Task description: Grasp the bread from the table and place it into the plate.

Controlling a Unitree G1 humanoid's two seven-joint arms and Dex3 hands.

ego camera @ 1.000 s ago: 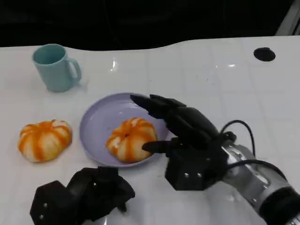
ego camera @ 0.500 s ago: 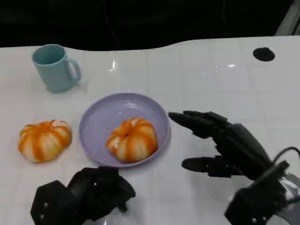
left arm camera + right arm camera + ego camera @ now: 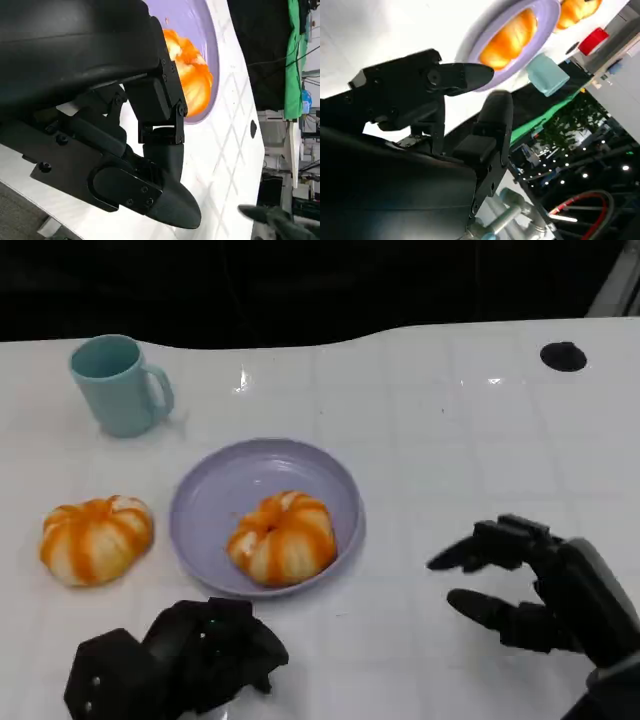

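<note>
An orange-and-white striped bread (image 3: 282, 536) lies inside the lavender plate (image 3: 220, 490) at the middle of the table; it also appears as bread (image 3: 192, 75) and bread (image 3: 512, 37) in the wrist views. A second, similar bread (image 3: 95, 538) sits on the table left of the plate. My right hand (image 3: 545, 590) is at the lower right, well clear of the plate, fingers apart and holding nothing. At the lower left, just in front of the plate, my left hand (image 3: 180, 660) rests with its fingers curled in, nothing in it.
A light blue mug (image 3: 118, 385) stands at the back left. A dark round hole (image 3: 564, 356) marks the table's far right. The white table's back edge (image 3: 330, 338) borders a dark background. Bare tabletop lies between the plate and my right hand.
My right hand has drawn back from the plate's edge toward the lower right, leaving the bread in the plate. The left hand and the second bread have stayed put.
</note>
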